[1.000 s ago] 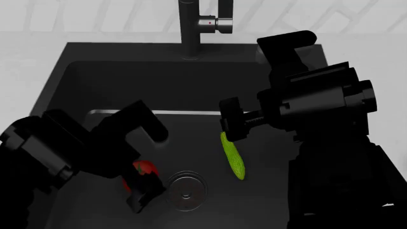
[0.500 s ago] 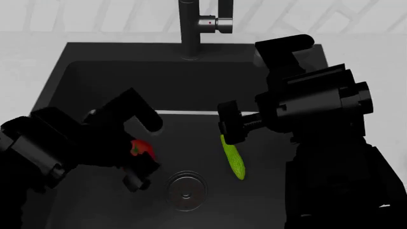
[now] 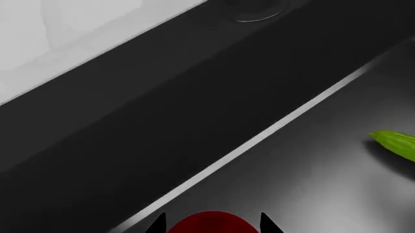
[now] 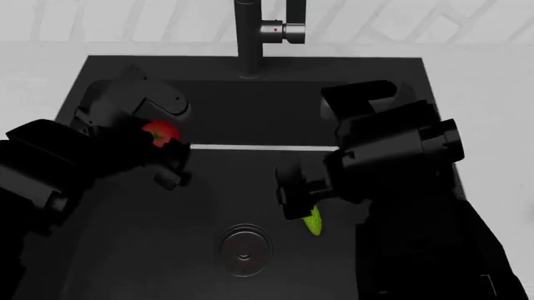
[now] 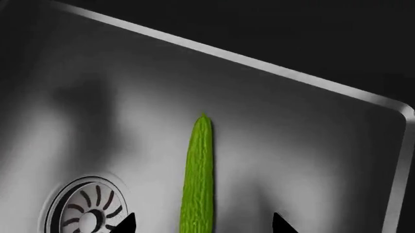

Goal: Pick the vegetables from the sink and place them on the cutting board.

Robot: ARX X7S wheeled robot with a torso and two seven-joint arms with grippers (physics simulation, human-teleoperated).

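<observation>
While tracking the slim, bright yellow-green cucumber (image 5: 199,179): lies flat on the floor of the large matte black rectangular sink (image 4: 84,81), just beside the round metal drain (image 5: 84,208), on the side toward the sink's right wall. Sits directly beneath the black right gripper (image 5: 204,225), fingers spread wide, one tip on each side of it, not touching. Runs its long axis straight away from that gripper toward the sink's back wall, so crosswise to the closing line, which looks a good setup for a pinch across the narrow body. Probably needs only a straight drop and a squeeze. Smooth, flat floor underneath, so could roll sideways if nudged by one finger first. Plenty of room around it, apart from the drain close by.

Over by the sink's left wall, up near rim height: black left gripper (image 4: 162,147) pinching the small glossy red tomato (image 4: 159,132) between its fingers, well apart from the cucumber. Tall dark faucet (image 4: 250,37) at the back rim, clear of both arms. No cutting board anywhere in view, so cannot tell which way to carry.
</observation>
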